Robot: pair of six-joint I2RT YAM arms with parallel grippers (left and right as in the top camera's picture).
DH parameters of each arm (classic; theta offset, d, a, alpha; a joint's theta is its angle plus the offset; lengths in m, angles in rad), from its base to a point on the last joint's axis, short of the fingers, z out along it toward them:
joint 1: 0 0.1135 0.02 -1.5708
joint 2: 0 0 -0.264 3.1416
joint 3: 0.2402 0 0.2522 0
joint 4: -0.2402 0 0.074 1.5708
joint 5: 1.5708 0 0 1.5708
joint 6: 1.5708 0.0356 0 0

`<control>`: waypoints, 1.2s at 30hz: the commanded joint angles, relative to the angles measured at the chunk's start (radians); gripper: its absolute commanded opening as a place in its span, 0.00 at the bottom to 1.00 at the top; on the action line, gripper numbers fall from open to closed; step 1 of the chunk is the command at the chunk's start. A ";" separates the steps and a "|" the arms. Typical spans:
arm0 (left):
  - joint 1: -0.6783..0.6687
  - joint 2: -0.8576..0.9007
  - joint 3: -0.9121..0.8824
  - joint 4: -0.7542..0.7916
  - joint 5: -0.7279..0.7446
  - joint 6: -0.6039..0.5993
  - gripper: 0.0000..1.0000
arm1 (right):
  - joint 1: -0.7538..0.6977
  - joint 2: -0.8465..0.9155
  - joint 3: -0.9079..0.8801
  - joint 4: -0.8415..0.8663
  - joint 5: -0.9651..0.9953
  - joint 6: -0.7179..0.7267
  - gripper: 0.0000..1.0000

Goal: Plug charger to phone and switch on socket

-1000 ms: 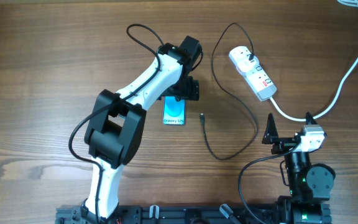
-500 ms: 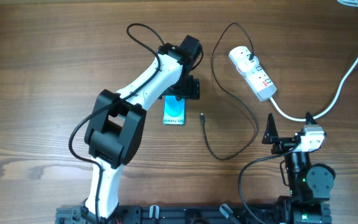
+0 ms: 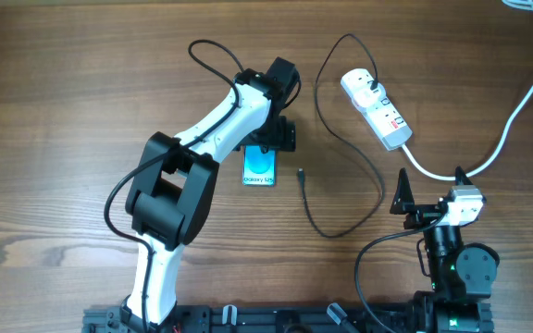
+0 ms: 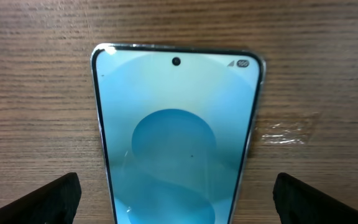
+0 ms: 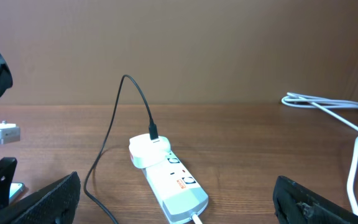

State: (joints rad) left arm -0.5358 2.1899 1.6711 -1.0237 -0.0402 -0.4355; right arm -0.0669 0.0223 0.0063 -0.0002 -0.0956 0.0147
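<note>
The phone [image 3: 260, 167] lies flat on the wood with its cyan screen up; it fills the left wrist view [image 4: 176, 137]. My left gripper [image 3: 271, 139] hovers over the phone's far end, open, a finger on either side of the phone [image 4: 176, 199], not touching it. The black charger cable [image 3: 359, 157] runs from a white plug on the socket [image 3: 378, 109] in a loop; its connector tip [image 3: 301, 174] lies on the table just right of the phone. My right gripper [image 3: 405, 196] is open and empty, parked near the front right; the socket lies ahead of it [image 5: 169, 183].
The socket's thick white cord [image 3: 498, 139] runs right and up to a coil on the table's far right corner; it also shows in the right wrist view [image 5: 353, 143]. A black arm cable [image 3: 213, 57] loops behind the left arm.
The left arm has shifted very slightly; the phone, cable and right arm have not moved.
</note>
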 commanded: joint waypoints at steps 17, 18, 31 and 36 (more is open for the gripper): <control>0.007 0.017 -0.018 0.018 -0.002 -0.014 1.00 | 0.002 -0.002 -0.001 0.003 0.013 0.012 1.00; 0.007 0.017 -0.018 0.017 -0.002 -0.014 1.00 | 0.002 -0.002 -0.001 0.003 0.013 0.012 1.00; 0.013 0.017 -0.018 -0.005 0.000 -0.013 1.00 | 0.002 -0.002 -0.001 0.003 0.013 0.012 1.00; 0.013 0.017 -0.018 -0.009 0.025 -0.013 1.00 | 0.002 -0.002 -0.001 0.003 0.013 0.012 1.00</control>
State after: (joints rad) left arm -0.5282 2.1899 1.6615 -1.0275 -0.0341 -0.4355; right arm -0.0669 0.0223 0.0063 -0.0002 -0.0956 0.0147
